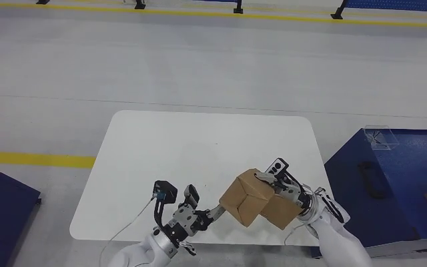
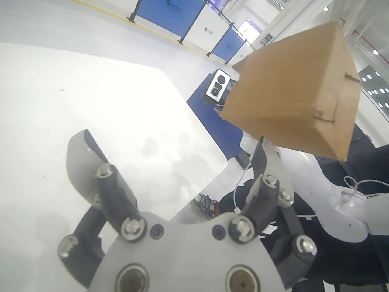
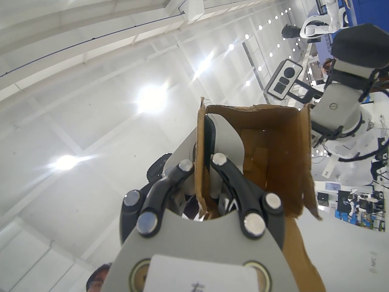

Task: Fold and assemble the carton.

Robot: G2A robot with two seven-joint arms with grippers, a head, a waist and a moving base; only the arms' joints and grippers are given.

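Observation:
A brown carton is held up over the table's front right corner, its closed faces turned toward the left arm. My right gripper is shut on one side wall of the carton, one finger inside the open end and one outside. That right gripper sits at the carton's right side. My left gripper stands open just beside the carton's lower left edge. In the left wrist view the left gripper holds nothing, and the carton hangs just beyond one fingertip.
A dark blue cabinet stands right of the table with a clear container on top. Blue barrier panels line the far floor. The back and left of the table are bare white surface.

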